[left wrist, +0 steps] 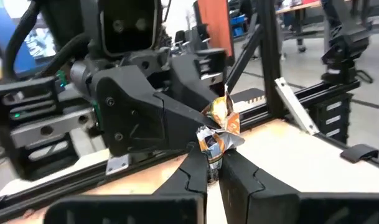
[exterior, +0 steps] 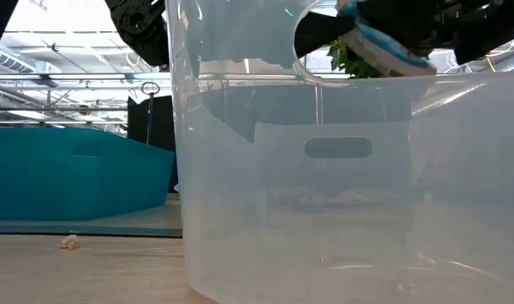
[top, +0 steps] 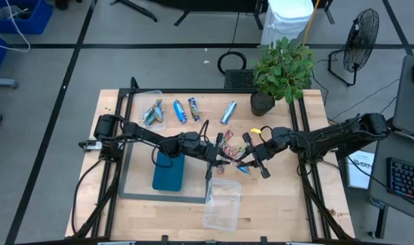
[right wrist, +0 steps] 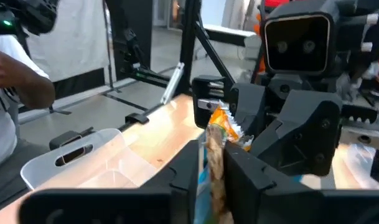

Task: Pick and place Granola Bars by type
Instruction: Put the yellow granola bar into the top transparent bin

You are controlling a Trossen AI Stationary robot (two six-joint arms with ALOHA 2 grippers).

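Above the middle of the table my two grippers meet tip to tip. Between them hangs one granola bar (top: pixel 231 162), silver-tan with teal and an orange crumpled end. My left gripper (left wrist: pixel 213 173) is shut on that end. My right gripper (right wrist: pixel 213 167) faces it with the bar's length between its fingers. The bar (exterior: pixel 383 46) hangs just beyond the near clear tub (exterior: pixel 341 186). More granola bars (top: pixel 186 109) lie flat on the far part of the table. Others lie in the far-left clear tub (top: pixel 152 112). My left gripper pinches the bar's crumpled orange-and-silver end (left wrist: pixel 215 140) between its two fingertips. The fingers lie level and come from the table's left. The bar is clear of the table. My right gripper has the bar's teal-edged body (right wrist: pixel 209 163) between its two fingers, which lie level along it, coming from the table's right. The orange end (right wrist: pixel 221 121) sticks out past the fingertips.
A teal tray (top: pixel 169 171) lies left of centre on a grey mat. The near clear tub (top: pixel 222 202) stands at the front middle. A potted plant (top: pixel 281 71) stands at the far right. A few loose bars (top: pixel 228 145) lie under the grippers.
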